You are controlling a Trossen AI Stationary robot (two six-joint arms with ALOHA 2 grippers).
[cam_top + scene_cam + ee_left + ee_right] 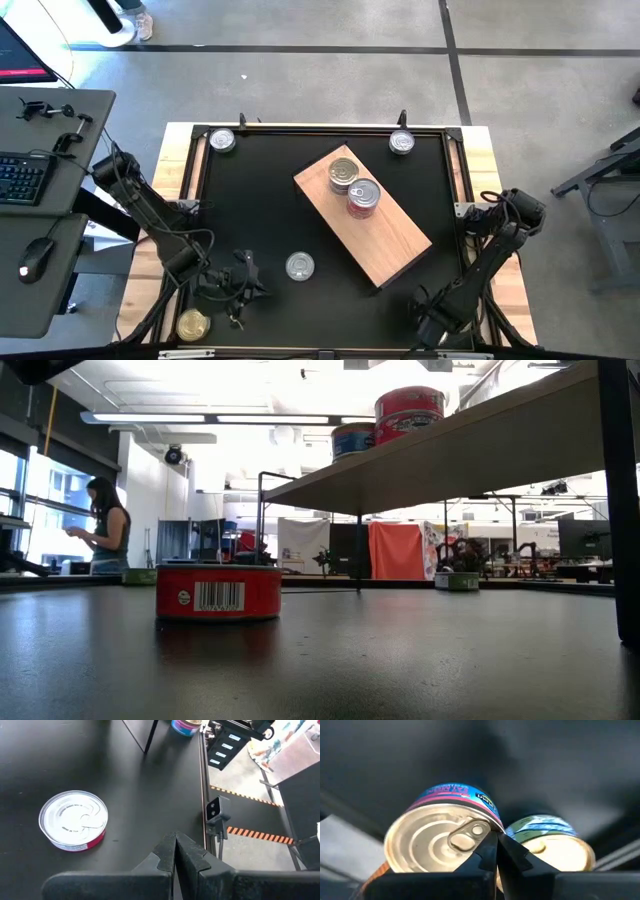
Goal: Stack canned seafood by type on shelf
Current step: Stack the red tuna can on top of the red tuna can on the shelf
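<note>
Resting diagonally at the black table's point(250, 200) centre, the shelf point(390, 235) carries stacked cans point(353, 187). Loose tins: two at far corners, one point(300, 266) near the left gripper point(235, 285), one gold point(192, 324). Both grippers, including the right gripper point(432, 325), sit closed and empty at the near edge

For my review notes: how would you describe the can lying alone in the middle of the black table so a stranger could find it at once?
Start at the wooden board lying slantwise on the black table. Off its near-left side, alone on the black surface, sits a flat silver-lidded can with a red side label. Unlike the two stacks on the board, the two cans in the far corners and the gold one at the near-left edge, it stands in the open.
</note>
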